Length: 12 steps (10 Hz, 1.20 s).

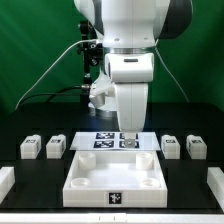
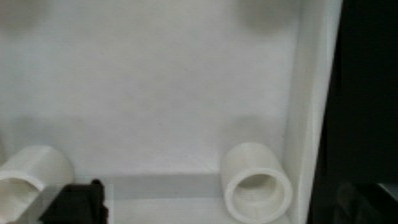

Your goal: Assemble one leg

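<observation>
Four small white legs with tags stand on the black table: two at the exterior view's left (image 1: 30, 148) (image 1: 57, 146) and two at its right (image 1: 171, 146) (image 1: 195, 147). The large white square panel (image 1: 85, 178) lies in front of the centre. My gripper (image 1: 128, 142) hangs low over the panel's far edge, away from every leg. In the wrist view the gripper (image 2: 222, 205) looks open and empty. One dark fingertip (image 2: 75, 202) shows, and the other is lost against the black table. Below lie the panel floor (image 2: 160, 100) and two corner holes (image 2: 260, 182). No leg shows in that view.
The marker board (image 1: 100, 139) lies flat behind the panel, partly under the gripper. White blocks sit at the table's near corners (image 1: 5, 180) (image 1: 217, 182). A green backdrop and black cables are behind the arm.
</observation>
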Each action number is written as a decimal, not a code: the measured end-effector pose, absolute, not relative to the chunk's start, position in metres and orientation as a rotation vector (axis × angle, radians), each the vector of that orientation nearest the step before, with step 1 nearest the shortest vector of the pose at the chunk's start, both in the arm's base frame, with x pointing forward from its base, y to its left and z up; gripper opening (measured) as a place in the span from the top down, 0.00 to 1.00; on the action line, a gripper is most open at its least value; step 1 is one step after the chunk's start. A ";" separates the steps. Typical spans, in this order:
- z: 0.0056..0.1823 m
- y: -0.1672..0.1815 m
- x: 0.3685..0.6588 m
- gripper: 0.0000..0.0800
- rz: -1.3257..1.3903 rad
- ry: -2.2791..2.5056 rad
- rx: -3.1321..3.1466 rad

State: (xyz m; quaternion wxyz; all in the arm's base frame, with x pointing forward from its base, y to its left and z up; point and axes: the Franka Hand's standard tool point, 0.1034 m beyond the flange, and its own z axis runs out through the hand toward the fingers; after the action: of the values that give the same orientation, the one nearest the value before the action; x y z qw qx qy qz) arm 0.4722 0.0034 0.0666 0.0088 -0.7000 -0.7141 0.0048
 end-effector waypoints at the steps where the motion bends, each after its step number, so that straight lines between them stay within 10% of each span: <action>1: 0.048 -0.010 0.458 0.19 0.029 -2.220 -2.181; 5: 0.014 -0.018 0.443 0.19 0.041 -2.178 -2.191; 10: 0.011 -0.019 0.441 0.88 0.046 -2.172 -2.191; 12: 0.012 -0.019 0.443 0.93 0.038 -2.176 -2.195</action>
State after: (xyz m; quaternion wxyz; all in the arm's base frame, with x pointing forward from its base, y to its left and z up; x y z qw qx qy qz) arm 0.4429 -0.0187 0.0120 0.0253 -0.7099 -0.7037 0.0122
